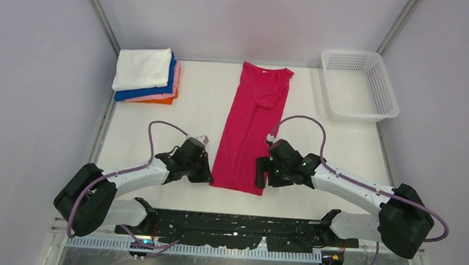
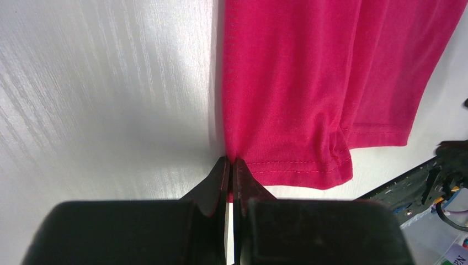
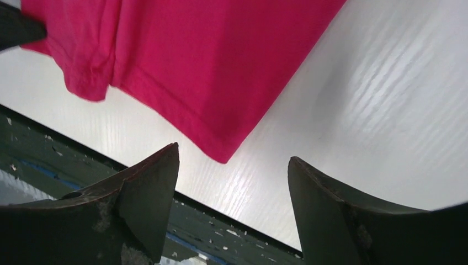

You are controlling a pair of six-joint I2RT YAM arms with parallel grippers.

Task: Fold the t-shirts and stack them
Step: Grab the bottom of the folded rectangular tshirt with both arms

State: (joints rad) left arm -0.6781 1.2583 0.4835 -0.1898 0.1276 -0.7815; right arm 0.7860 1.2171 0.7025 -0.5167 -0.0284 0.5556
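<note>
A magenta-red t-shirt point(image 1: 251, 121) lies on the white table, folded lengthwise into a long strip, neck at the far end. My left gripper point(image 1: 207, 177) is shut on its near left hem corner; the left wrist view shows the shirt point(image 2: 298, 83) with cloth pinched between the closed fingers point(image 2: 218, 185). My right gripper point(image 1: 260, 179) is open beside the near right hem corner; in the right wrist view the shirt's corner point(image 3: 221, 149) lies on the table just ahead of the spread fingers point(image 3: 154, 182), untouched. A stack of folded shirts point(image 1: 145, 76), white on top, then blue, pink and orange, sits at the far left.
A white mesh basket point(image 1: 384, 90) stands at the far right. Grey walls enclose the table on three sides. The table's near edge and the dark base rail point(image 1: 232, 223) lie just behind both grippers.
</note>
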